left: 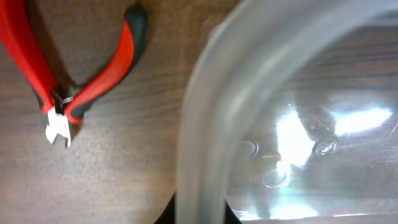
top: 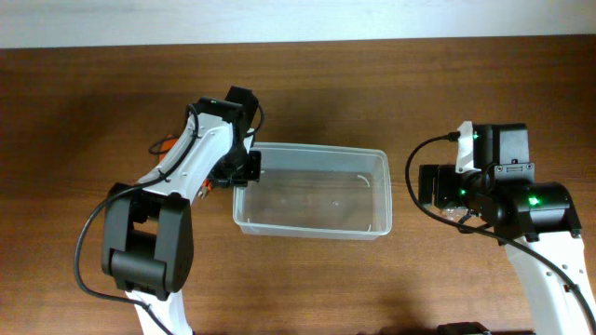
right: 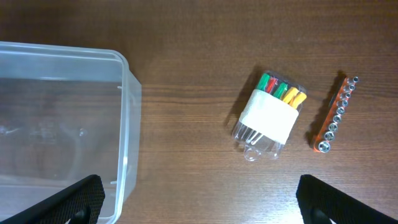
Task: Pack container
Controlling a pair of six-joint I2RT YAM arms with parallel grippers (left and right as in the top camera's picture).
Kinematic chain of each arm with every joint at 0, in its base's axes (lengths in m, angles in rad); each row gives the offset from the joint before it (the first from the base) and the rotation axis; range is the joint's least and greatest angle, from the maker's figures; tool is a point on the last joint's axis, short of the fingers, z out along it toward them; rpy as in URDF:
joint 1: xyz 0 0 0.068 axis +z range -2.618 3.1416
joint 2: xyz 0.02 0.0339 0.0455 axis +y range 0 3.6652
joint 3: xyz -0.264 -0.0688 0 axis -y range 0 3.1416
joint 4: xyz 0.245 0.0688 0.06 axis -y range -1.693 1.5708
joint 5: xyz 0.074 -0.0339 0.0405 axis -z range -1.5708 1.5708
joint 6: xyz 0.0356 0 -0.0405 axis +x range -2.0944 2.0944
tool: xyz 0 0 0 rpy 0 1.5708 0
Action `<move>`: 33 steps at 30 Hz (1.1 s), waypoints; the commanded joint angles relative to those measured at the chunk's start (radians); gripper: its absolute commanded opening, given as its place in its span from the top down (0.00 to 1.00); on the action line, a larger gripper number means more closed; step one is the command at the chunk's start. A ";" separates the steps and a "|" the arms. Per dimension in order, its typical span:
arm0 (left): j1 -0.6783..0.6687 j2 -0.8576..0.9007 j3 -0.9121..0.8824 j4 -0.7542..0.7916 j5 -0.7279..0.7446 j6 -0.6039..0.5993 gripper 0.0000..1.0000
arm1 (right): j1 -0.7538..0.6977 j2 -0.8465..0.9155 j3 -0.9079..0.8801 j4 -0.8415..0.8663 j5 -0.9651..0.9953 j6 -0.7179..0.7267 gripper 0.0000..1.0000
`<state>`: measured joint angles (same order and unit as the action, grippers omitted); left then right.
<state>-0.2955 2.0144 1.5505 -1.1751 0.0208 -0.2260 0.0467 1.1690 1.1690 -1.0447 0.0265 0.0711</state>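
Left pincer (top: 244,169) is clamping the nine o'clock rim of the container (top: 312,231), which is sitting centrally on the bench (top: 84,112), pliers (left: 93,74) lying just beside. Right pincer (right: 199,186) is hovering, spread apart, at its three o'clock.

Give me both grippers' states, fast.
Left gripper: closed on the rim of the container.
Right gripper: open, holding nothing.

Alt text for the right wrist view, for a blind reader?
A clear container sits left on a wooden table; right of it lie a pack of coloured tools and an orange socket rail. Open fingers fill the bottom corners.
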 commanded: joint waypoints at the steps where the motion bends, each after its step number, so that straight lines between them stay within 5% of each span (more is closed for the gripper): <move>1: -0.004 0.013 0.013 -0.022 -0.051 -0.043 0.97 | -0.003 0.003 0.026 0.000 0.016 -0.015 0.01; 5: -0.005 0.013 0.013 -0.022 -0.051 -0.043 0.73 | -0.003 0.003 0.026 0.000 0.016 -0.015 0.01; 17: -0.003 0.010 0.045 -0.024 -0.151 -0.042 0.73 | -0.003 0.003 0.026 0.000 0.016 -0.015 0.01; 28: -0.003 -0.052 0.294 -0.053 -0.186 0.033 0.72 | -0.003 0.002 0.026 0.000 0.008 -0.015 0.01; 29: -0.003 -0.058 0.316 -0.067 -0.188 0.034 0.72 | -0.003 0.002 0.026 -0.004 0.007 -0.014 0.10; 31: -0.003 -0.074 0.344 -0.086 -0.219 0.033 0.72 | -0.003 0.002 0.028 -0.022 -0.020 -0.014 0.78; 32: -0.003 -0.085 0.351 -0.090 -0.243 0.032 0.73 | -0.003 0.002 0.028 -0.031 -0.047 -0.011 0.96; 33: 0.000 -0.102 0.354 -0.091 -0.273 0.026 0.73 | -0.003 0.003 0.028 -0.039 -0.085 -0.011 0.96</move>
<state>-0.2974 1.9835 1.8698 -1.2560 -0.1726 -0.2161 0.0467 1.1690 1.1690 -1.0729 0.0090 0.0528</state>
